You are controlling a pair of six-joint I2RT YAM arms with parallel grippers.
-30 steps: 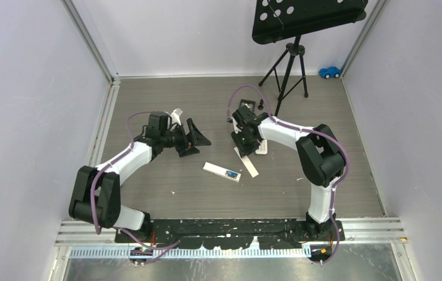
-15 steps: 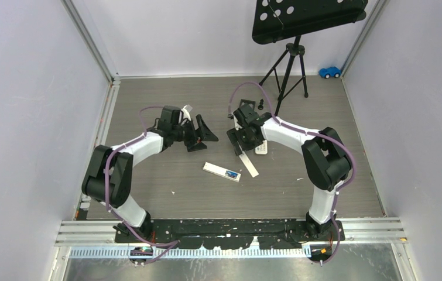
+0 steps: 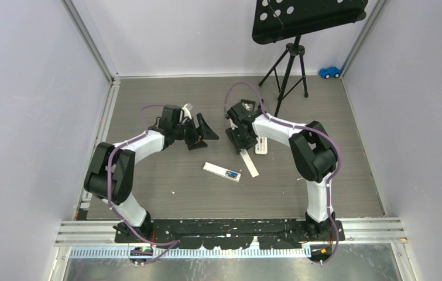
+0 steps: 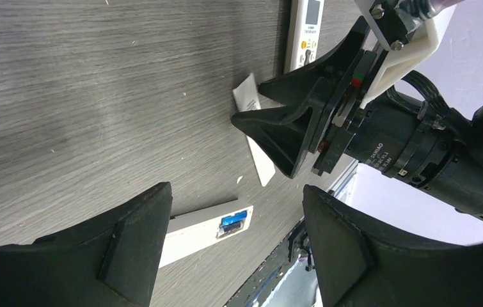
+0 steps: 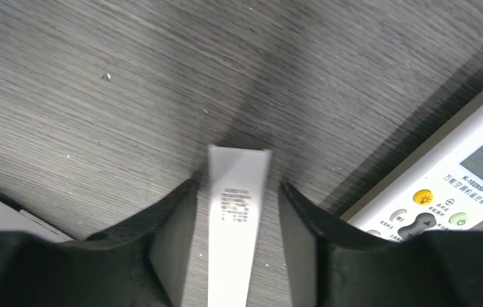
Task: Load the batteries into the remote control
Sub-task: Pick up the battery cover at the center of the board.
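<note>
A white remote control (image 3: 218,170) lies back up in the middle of the table, with its compartment open. One blue battery (image 4: 233,219) sits in that compartment, also seen as the blue battery (image 3: 230,173) from above. A slim white cover strip (image 3: 250,164) lies just right of the remote. My right gripper (image 5: 238,188) is low over the strip's far end. It is open, one finger on each side of the cover strip (image 5: 238,211), with a gap on both sides. My left gripper (image 3: 202,134) hovers open and empty to the upper left of the remote.
A second white remote with buttons (image 3: 261,146) lies close by the right gripper, on its right. A black tripod stand (image 3: 288,64) is at the back, with a small blue toy car (image 3: 330,72) in the far right corner. Walls enclose the table on three sides.
The left arm has swung its open gripper right and farther back, toward the middle. The right gripper has shifted slightly back over the cover strip's end.
</note>
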